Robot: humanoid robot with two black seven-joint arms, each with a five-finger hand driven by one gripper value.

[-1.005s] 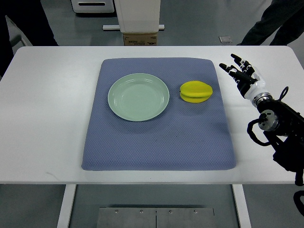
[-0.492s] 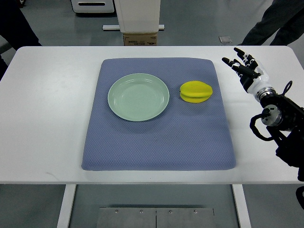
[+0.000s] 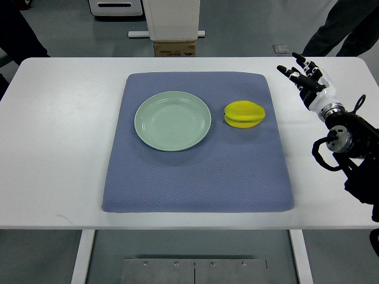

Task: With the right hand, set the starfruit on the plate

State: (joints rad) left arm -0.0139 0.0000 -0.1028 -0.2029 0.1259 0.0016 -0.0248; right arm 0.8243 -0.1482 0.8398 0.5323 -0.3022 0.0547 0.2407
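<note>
We see the right hand above the far right part of the white desk, its arm entering from the right edge of the view, dark cables looped around the wrist. Its fingers are spread wide and hold nothing; they point toward the far left, away from the robot. The hand is off the blue mat, just beyond the mat's far right corner. The starfruit, yellow and ridged, lies on the right half of that mat, well apart from the hand and nearer the robot than the fingertips. Just to the left of the fruit, with a narrow strip of mat between them, sits the pale green plate, bare. Beyond the far edge of the desk we make out a white stand with a cardboard box at its foot, and a person's dark trouser legs at the upper right.
</note>
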